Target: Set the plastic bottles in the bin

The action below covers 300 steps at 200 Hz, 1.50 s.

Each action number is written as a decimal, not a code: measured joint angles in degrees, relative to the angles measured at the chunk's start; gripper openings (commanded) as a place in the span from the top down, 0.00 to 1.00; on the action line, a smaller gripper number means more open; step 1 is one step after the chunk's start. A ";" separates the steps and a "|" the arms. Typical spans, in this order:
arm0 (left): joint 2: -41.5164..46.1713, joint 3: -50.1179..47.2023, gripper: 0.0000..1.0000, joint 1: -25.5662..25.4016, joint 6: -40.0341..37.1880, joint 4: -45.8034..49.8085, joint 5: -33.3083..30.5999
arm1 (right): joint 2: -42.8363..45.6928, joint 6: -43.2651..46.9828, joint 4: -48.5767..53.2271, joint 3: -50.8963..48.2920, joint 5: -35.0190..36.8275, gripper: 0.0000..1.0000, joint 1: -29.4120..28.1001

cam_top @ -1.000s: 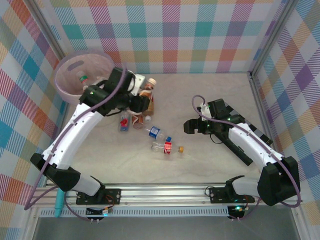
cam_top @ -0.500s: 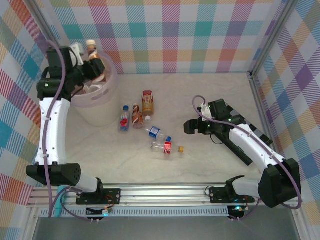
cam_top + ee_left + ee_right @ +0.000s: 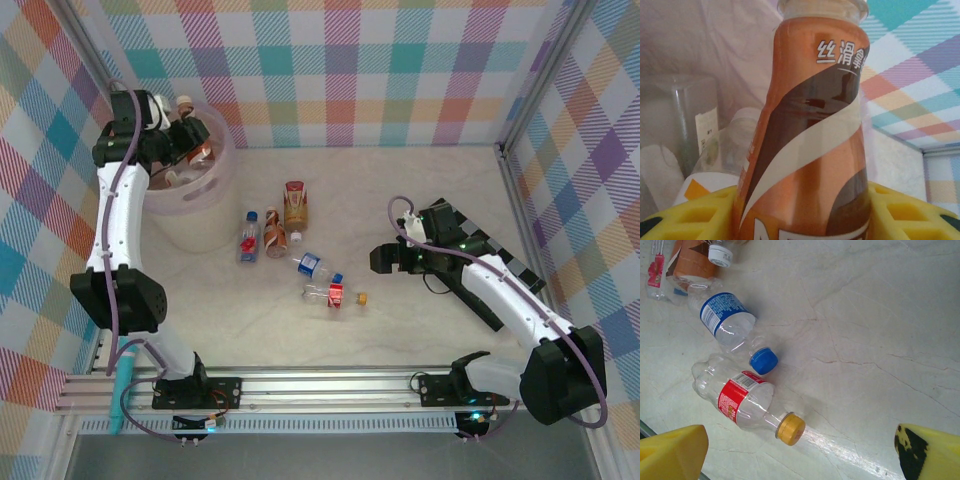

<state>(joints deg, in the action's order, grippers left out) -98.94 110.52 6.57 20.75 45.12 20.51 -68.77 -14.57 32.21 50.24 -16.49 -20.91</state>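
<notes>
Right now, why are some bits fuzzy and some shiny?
Left wrist: the brown bottle is close and fairly sharp, the clear bottles behind it hazy. Right wrist: glare streaks the table beside the yellow-capped bottle; the yellow fingers are soft-edged. Top external: even light, soft shadows, nothing blurred.

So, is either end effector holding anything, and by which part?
Left end effector grips the brown bottle around its lower body, over the bin. Right end effector is open, empty.
</notes>
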 measured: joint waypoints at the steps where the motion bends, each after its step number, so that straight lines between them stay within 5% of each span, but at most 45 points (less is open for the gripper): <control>1: -0.02 0.00 0.92 0.00 -0.04 0.07 0.00 | 0.00 0.00 0.00 0.00 0.02 0.04 0.00; 28: -0.46 0.07 0.82 -0.07 -2.80 1.51 -0.39 | 0.00 0.00 0.00 -0.07 0.22 0.04 0.00; 89: -0.44 0.76 0.27 -0.15 -8.41 2.89 -3.21 | 0.00 0.00 -0.02 -0.61 0.37 0.04 0.00; 110: -0.52 0.63 0.15 0.00 -9.92 4.48 -4.79 | 0.00 -0.02 -0.02 -0.70 0.37 0.04 0.00; 219: 4.26 0.81 0.11 0.07 -12.07 4.79 -11.72 | 0.00 -0.02 -0.02 -0.70 0.37 0.04 0.00; 300: 10.67 1.46 0.19 -0.11 -16.15 9.35 -15.08 | 0.00 -0.02 0.00 -0.70 0.37 0.05 0.00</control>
<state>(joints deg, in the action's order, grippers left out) -88.27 111.98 6.46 4.60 54.48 5.43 -68.77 -14.59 32.21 49.54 -16.12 -20.91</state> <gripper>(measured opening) 0.816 0.955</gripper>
